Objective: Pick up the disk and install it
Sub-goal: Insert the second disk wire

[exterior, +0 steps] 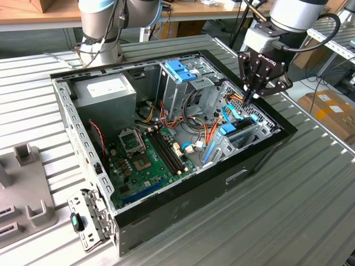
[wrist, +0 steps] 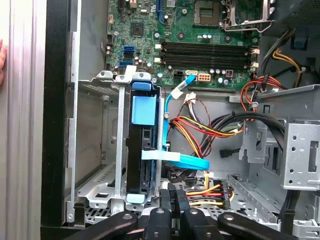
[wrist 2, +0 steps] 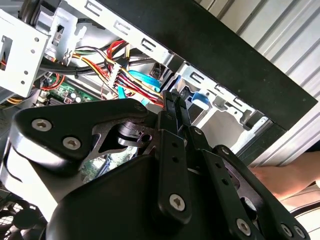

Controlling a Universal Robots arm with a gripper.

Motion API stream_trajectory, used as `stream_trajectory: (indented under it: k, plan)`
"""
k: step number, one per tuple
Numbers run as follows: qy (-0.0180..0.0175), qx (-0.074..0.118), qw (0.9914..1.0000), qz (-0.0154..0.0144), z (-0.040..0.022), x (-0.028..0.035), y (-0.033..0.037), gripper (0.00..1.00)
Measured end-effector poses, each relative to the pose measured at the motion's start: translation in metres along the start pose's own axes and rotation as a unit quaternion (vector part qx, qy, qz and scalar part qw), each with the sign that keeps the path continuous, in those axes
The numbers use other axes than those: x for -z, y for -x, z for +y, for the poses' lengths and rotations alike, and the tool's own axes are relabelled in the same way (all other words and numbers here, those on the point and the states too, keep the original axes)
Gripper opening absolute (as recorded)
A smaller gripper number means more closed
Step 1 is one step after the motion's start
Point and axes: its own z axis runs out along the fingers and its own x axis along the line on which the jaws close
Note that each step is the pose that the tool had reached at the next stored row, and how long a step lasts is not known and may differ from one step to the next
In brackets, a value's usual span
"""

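In the exterior view, going left to right: a grey fixture [exterior: 25, 183] at the left edge, the open case [exterior: 166, 138] in the middle with the power supply [exterior: 105, 91] upper left and the motherboard [exterior: 147, 160] lower centre, then the gripper [exterior: 248, 95] at the upper right, over the drive bay.

The disk [wrist: 142, 145] stands on edge in the bay's slot, blue carrier tab uppermost, in the first wrist view's left half. It appears seated; the task looks largely done.

The fingers [wrist: 172, 207] are pressed together, holding nothing, just beside the disk's end.

The second wrist view adds a person's hand [wrist 2: 290, 177] outside the case wall.
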Motion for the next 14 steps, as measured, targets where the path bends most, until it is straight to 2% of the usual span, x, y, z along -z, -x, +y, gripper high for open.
stream_trajectory:
  k: [9,11,14]
  plan:
    - [0.0,-0.001,1.0,0.0,0.0,-0.0001,-0.0012,0.16]
    - [0.0,-0.001,1.0,0.0,0.0002,-0.0002,-0.0043,0.16]
    - [0.0001,-0.001,1.0,0.0,0.0002,-0.0002,-0.0044,0.16]
